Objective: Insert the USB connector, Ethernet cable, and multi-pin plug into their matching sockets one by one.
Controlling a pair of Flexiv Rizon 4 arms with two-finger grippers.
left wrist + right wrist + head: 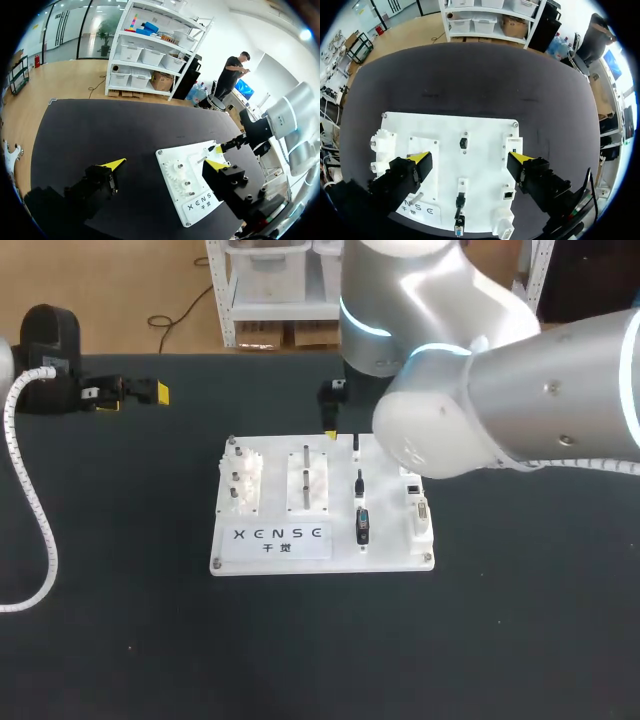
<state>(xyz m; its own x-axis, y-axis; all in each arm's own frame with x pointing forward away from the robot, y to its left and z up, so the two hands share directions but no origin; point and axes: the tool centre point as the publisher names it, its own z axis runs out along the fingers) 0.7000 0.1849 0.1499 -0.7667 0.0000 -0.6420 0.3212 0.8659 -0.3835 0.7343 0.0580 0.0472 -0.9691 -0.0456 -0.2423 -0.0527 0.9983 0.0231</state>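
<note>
A white board (322, 552) lies mid-table. A row of black plugs sits in holders on its right half: a small connector (357, 445) (464, 143), a plug on a short lead (358, 481) (460, 201), and a larger multi-pin plug (362, 526) (458, 229). White sockets (416, 504) (508, 193) line the board's right edge. My right gripper (333, 430) (470, 159) hangs open above the board's far edge, over the small connector, holding nothing. My left gripper (130, 393) (165, 164) is open and empty at the table's far left, well away from the board (200, 200).
White gear parts (243, 480) and metal pegs (308, 480) stand on the board's left half. My right arm's bulky elbow (450, 420) hides the board's far right corner in the head view. A white coiled hose (30, 490) trails from my left arm over the black table.
</note>
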